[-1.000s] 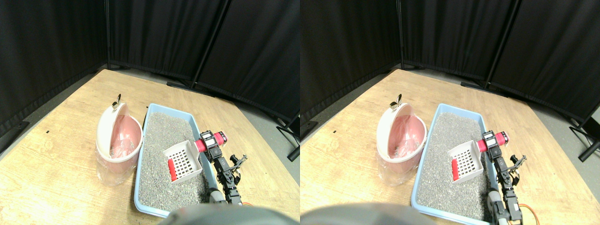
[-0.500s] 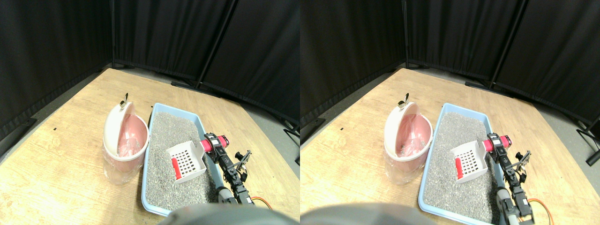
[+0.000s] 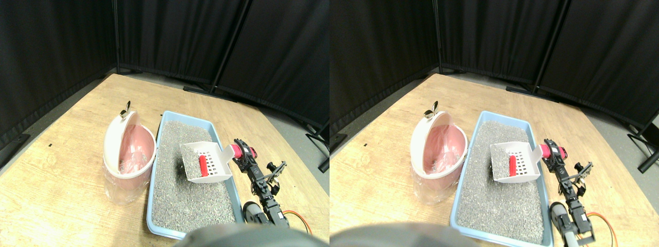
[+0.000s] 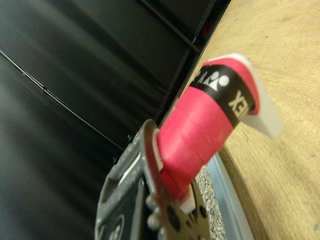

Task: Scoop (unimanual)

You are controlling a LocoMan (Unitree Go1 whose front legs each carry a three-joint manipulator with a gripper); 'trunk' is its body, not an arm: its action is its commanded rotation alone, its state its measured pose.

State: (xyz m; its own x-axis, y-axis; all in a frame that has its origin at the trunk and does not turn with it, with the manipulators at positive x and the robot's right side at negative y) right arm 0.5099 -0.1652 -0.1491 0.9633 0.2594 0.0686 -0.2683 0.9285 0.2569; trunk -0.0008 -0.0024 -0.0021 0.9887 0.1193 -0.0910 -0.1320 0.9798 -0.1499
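Your right gripper (image 3: 242,152) has the scoop (image 3: 207,162) by its red-wrapped handle (image 3: 236,150); the jaws are closed on that handle, and the wrist view shows the red wrap (image 4: 200,135) running straight out of the jaw frame. The scoop's white slotted basket sits lifted above the grey litter (image 3: 185,185) at the right-middle of the blue tray (image 3: 154,226), casting a dark shadow on the grains just to its left. A small red piece (image 3: 203,166) lies inside the basket along with a scatter of litter near its far wall.

To the left of the tray, just beside its rim, stands the pink bin (image 3: 128,157) with its white swing lid (image 3: 114,141) tipped open, mouth facing the tray. Everything rests on the wooden desk (image 3: 62,180).

Handling, as judgement only:
- The scoop looks like thin rigid plastic, light. The load is off to one end, so expect the basket to want to droop about the handle.
- The wrapped handle is the right place to hold it: the tape gives bite, and it keeps the jaws clear of the litter.
- The red piece looks small, light and loose; it may slide or roll if you tilt the basket toward its open lip.
- Litter grains will sift through the slots; let them fall over the tray, not the desk.

Judged stage: load lifted, not yet carried to the bin. Keep the basket level on the way left.
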